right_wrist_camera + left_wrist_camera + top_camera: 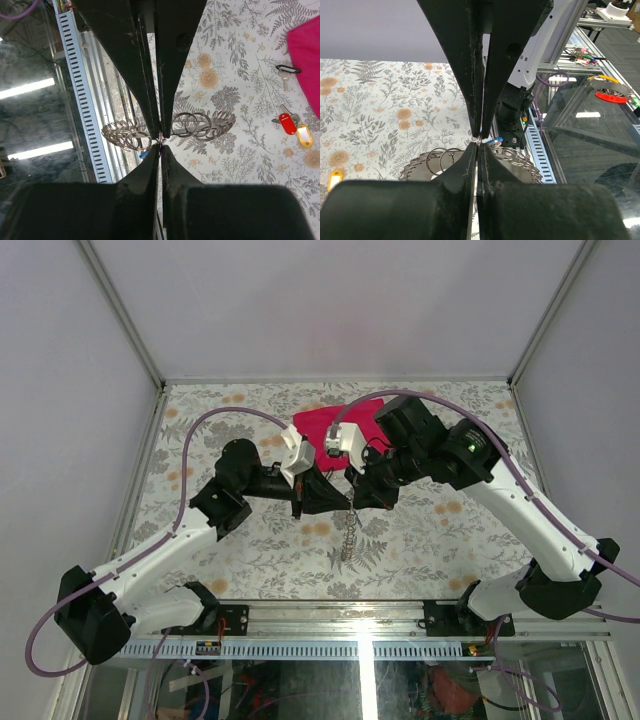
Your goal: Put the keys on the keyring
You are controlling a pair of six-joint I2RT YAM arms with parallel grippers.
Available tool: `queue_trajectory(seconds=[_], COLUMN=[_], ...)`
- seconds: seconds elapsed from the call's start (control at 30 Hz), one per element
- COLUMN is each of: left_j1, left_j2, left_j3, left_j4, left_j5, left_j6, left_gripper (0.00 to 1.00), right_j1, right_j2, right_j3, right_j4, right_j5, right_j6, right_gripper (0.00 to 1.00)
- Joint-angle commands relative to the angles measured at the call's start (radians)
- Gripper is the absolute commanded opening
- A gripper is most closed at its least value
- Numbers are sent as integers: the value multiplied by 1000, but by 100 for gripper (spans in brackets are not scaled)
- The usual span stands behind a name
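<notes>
My two grippers meet tip to tip above the middle of the table. The left gripper [344,502] [479,146] and the right gripper [357,502] [160,148] are both shut. Each pinches the top edge of the keyring [347,535] [521,160] [220,122]. This large shiny coiled-wire ring hangs below the tips and carries a few smaller rings. A small blue tag [495,141] [144,154] dangles right at the pinch. Loose keys lie on the table: one with a red tag [286,123], one with a yellow tag [303,135] [335,180], and one on a black clip [286,75].
A pink cloth [335,428] [307,50] lies on the floral table cover behind the grippers. The slotted metal rail [350,648] [80,90] runs along the table's near edge, with a glass panel beyond it. Purple cables [215,425] arc over both arms.
</notes>
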Motion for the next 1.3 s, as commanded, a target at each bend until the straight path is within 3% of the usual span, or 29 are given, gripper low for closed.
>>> queue_trajectory(seconds=[0.0,0.13,0.27,0.57,0.87,1.07,1.27], left_j1=[-5,-2,8,70,93,93,93], left_j2=[-22,-44,-54,-97,-128,-130,-129], left_j3=[12,-22,-51,-129,-154,-145,-142], left_j4=[1,81,159,345,396,393,393], left_j5=[-41,-97,-141,-215,-258,-253,-251], left_j6=[6,-51,-116,-258,-291,-292,-290], left_gripper=[0,0,0,0,0,0,0], right_j1=[12,11,-2,-207,-259,-261,-261], right_j2=[-47,-130,-208,-329,-397,-396,-370], right_j3=[-5,-94,-169,-352,-582,-650,-641], right_j4=[99,222,364,622,969,1067,1030], right_j5=[28,146,222,88,-141,-198,-219], right_j6=[51,128,204,518,857,925,910], right_gripper=[10,33,43,45,49,48,44])
